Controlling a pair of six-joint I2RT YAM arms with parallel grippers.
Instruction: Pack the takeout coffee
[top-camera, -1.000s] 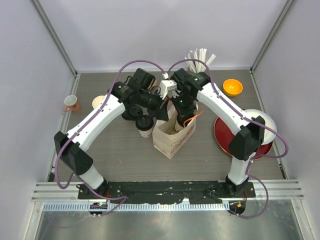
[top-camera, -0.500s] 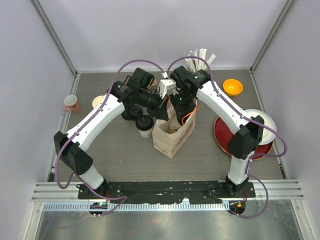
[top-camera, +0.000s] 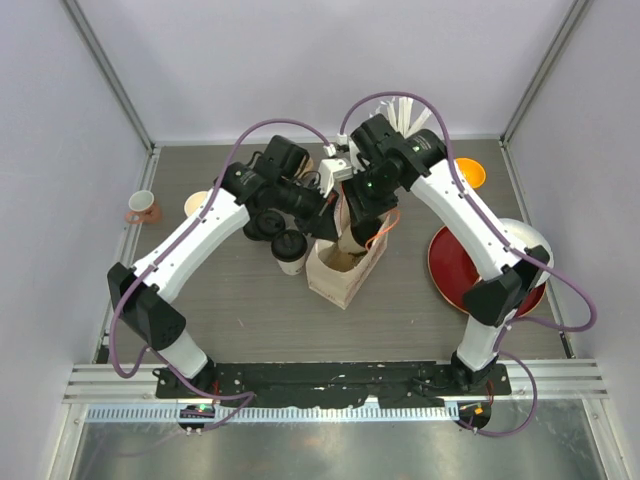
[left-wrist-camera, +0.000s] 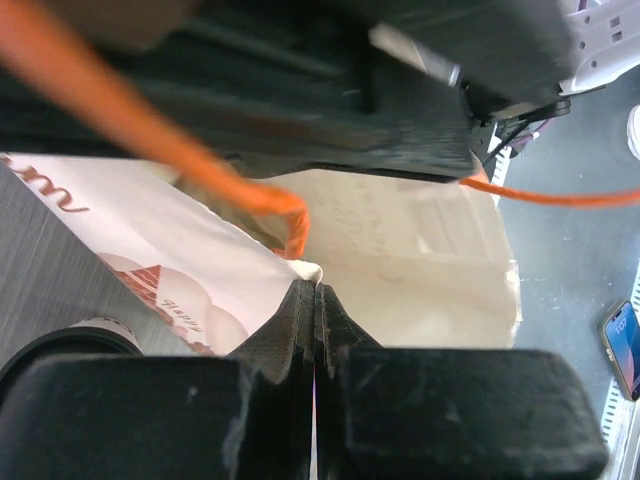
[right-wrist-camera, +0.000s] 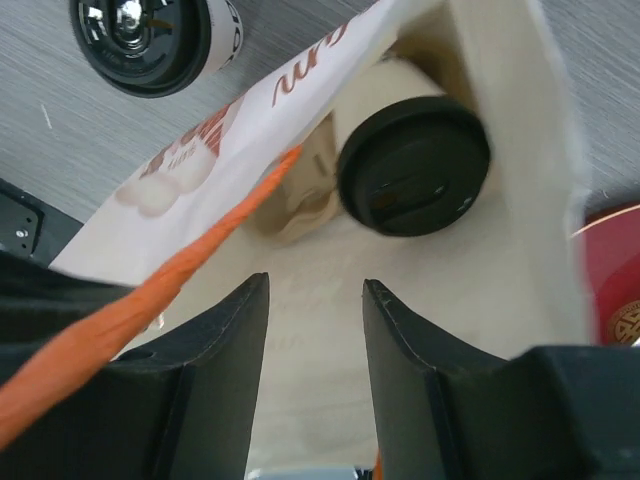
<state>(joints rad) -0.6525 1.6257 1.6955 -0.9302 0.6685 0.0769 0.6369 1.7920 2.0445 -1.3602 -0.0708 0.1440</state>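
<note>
A paper bag (top-camera: 340, 275) with orange handles stands mid-table. Inside it, seen in the right wrist view, sits the takeout coffee (right-wrist-camera: 413, 165), a cream cup under a round black lid. My right gripper (right-wrist-camera: 315, 283) hangs open over the bag's mouth, just above the cup and not touching it. My left gripper (left-wrist-camera: 315, 288) is shut on the bag's rim (left-wrist-camera: 300, 268), holding that side up. In the top view the left gripper (top-camera: 325, 225) meets the bag's left edge, and the right arm hides part of the cup inside.
A second black-lidded cup (top-camera: 290, 250) stands just left of the bag, with loose black lids (top-camera: 265, 222) behind it. A pink mug (top-camera: 142, 207) and a cream cup (top-camera: 197, 205) sit far left. An orange bowl (top-camera: 465, 175) and a red plate (top-camera: 445, 265) are on the right.
My right gripper has opened and let go of the lidded cup inside the bag, and its arm has risen and swung a little right. The left gripper keeps its pinch.
</note>
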